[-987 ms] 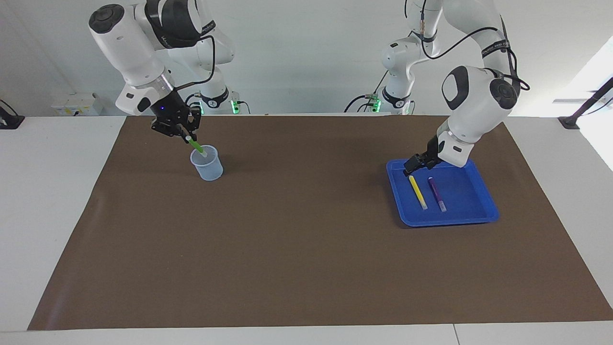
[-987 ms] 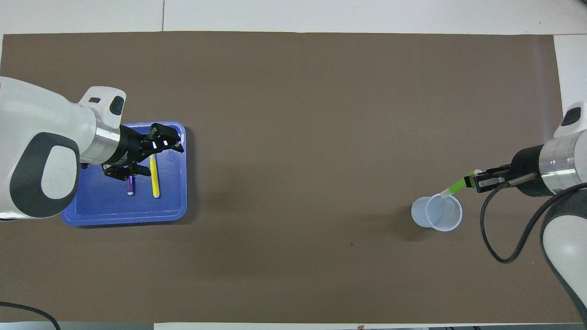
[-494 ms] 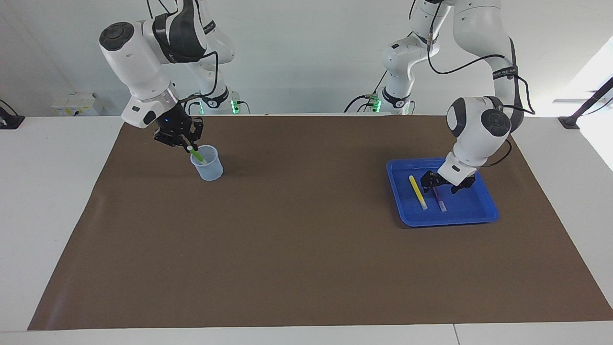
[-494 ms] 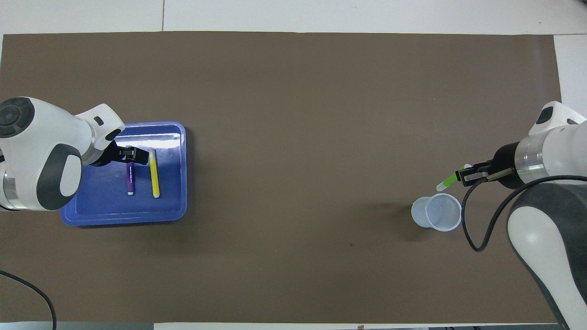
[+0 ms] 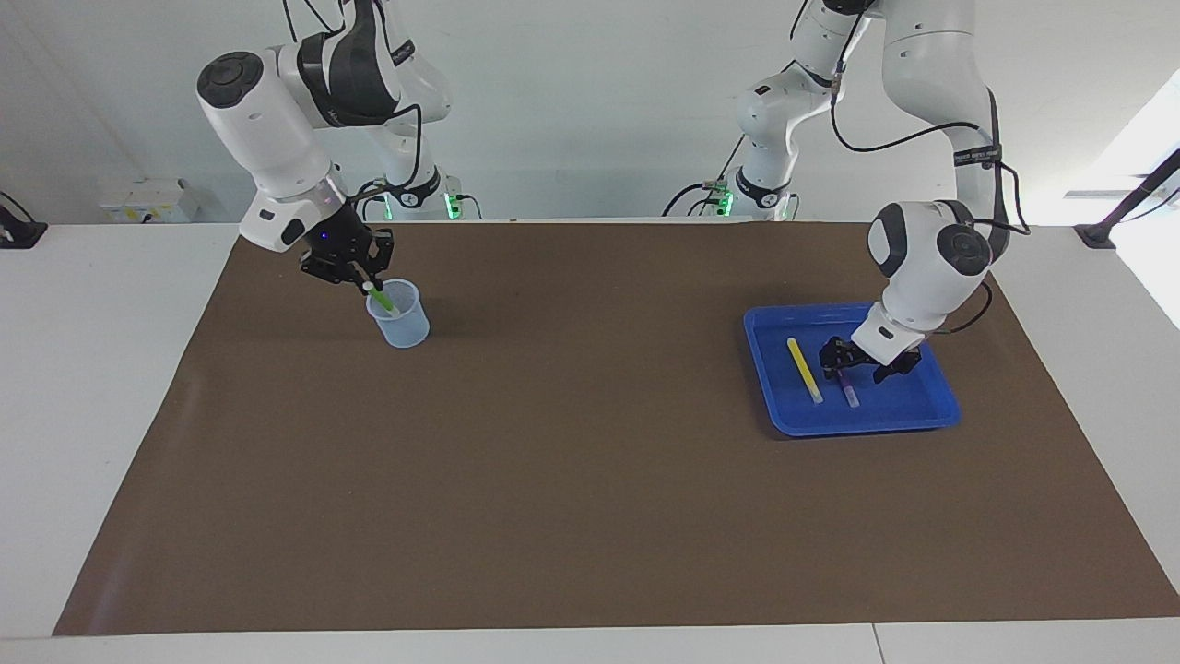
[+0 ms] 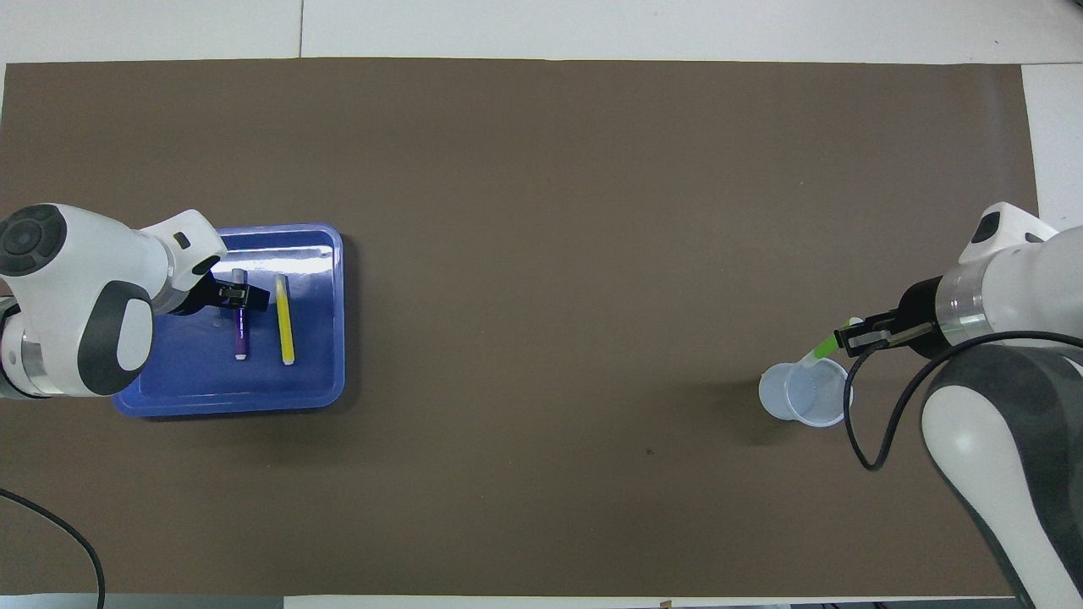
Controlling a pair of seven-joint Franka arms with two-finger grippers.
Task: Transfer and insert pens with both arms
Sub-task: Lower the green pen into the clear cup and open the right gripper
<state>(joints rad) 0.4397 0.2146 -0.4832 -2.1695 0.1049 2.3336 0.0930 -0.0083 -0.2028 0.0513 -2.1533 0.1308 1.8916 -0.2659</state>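
My right gripper [image 5: 358,274] is shut on the green pen [image 5: 381,301] and holds it tilted, with its pale tip down inside the mouth of the clear plastic cup [image 5: 399,318]. In the overhead view the right gripper [image 6: 853,337] and green pen [image 6: 822,348] are at the rim of the cup [image 6: 804,394]. My left gripper [image 5: 848,367] is open and low in the blue tray [image 5: 867,422], over the purple pen [image 5: 847,388] near its middle. The yellow pen [image 5: 804,369] lies beside it. The overhead view also shows the left gripper [image 6: 243,296], purple pen [image 6: 241,337] and yellow pen [image 6: 285,321].
A brown mat [image 5: 590,480] covers the table. The blue tray [image 6: 228,399] is toward the left arm's end and the cup toward the right arm's end. A black cable [image 6: 880,423] loops from the right wrist beside the cup.
My left gripper has come down from the tray's edge onto the purple pen. My right gripper has lowered and carried the green pen's tip into the cup's mouth. The tray's pens have not moved.
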